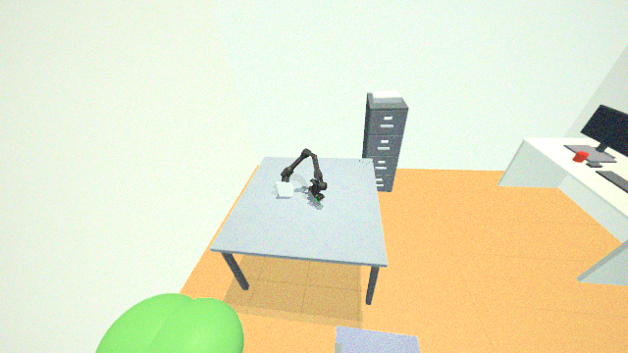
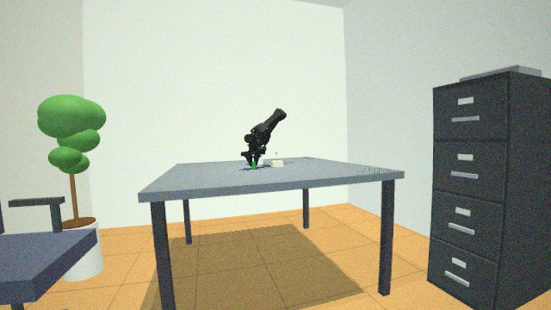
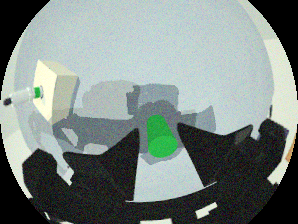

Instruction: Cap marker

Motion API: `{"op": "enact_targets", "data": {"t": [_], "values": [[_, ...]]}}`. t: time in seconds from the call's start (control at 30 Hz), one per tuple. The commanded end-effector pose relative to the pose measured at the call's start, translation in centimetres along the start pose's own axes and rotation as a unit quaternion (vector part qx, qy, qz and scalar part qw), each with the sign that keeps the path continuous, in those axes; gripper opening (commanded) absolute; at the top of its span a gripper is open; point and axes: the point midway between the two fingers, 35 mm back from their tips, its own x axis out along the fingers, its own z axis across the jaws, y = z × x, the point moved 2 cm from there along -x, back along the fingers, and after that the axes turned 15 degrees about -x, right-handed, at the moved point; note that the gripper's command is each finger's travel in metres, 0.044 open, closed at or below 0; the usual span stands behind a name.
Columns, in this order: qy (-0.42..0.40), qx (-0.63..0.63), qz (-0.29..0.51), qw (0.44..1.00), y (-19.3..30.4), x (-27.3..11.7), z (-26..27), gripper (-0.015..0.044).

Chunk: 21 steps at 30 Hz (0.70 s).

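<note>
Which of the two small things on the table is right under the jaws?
The green cap, standing between the open jaws; the white holder block with its marker sits off to one side.

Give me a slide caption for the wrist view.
Open gripper straddling the upright green cap, holder block with marker off left.

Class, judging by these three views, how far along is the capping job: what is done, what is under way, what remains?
Done: the arm has reached the green cap, which stands on the table. Under way: the open gripper straddles the cap, fingers either side, not closed on it. Left: grasp the cap, carry it to the marker in the white holder block, press it on, then move the arm away.
</note>
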Motion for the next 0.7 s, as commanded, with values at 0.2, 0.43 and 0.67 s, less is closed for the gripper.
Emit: {"op": "enact_targets", "data": {"t": [0.2, 0.43, 0.67], "values": [[0.0, 0.004, -0.002, 1.0, 0.1, 0.4, 0.1, 0.0117], [0.0, 0.004, -0.002, 1.0, 0.1, 0.4, 0.1, 0.007], [0.0, 0.004, -0.001, 1.0, 0.1, -1.3, -0.1, 0.0]]}}
